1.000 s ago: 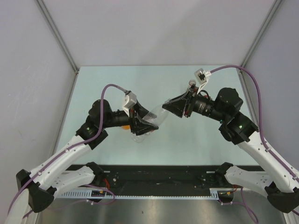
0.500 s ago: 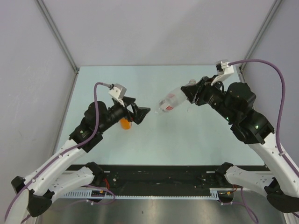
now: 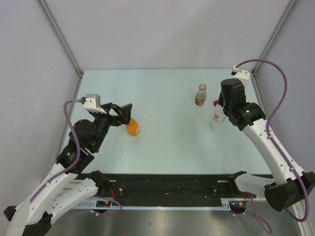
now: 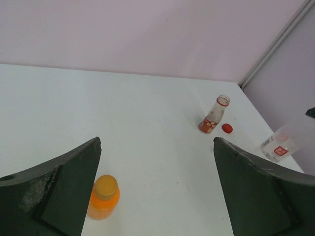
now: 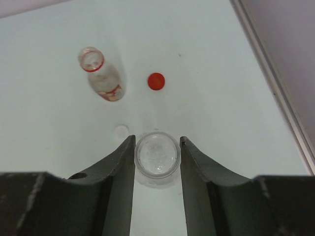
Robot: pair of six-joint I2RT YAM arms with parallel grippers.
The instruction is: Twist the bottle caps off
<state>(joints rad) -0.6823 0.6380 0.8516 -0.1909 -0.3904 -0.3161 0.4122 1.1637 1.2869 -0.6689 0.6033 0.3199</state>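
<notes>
My right gripper is shut on the neck of the plain clear bottle, which stands upright with its mouth open. A white cap lies on the table just left of it. Beyond them a red cap lies beside the uncapped bottle with the reddish label band. My left gripper is open and holds nothing. The orange-filled bottle, with its orange cap on, stands by that gripper's left finger.
Grey walls enclose the pale table on three sides. A metal post runs along the table's right edge close to the clear bottle. The black rail with both arm bases lies at the near edge.
My left gripper opened, let go of the clear bottle and drew back to the left. My right gripper carried that bottle to the right and turned it upright.
</notes>
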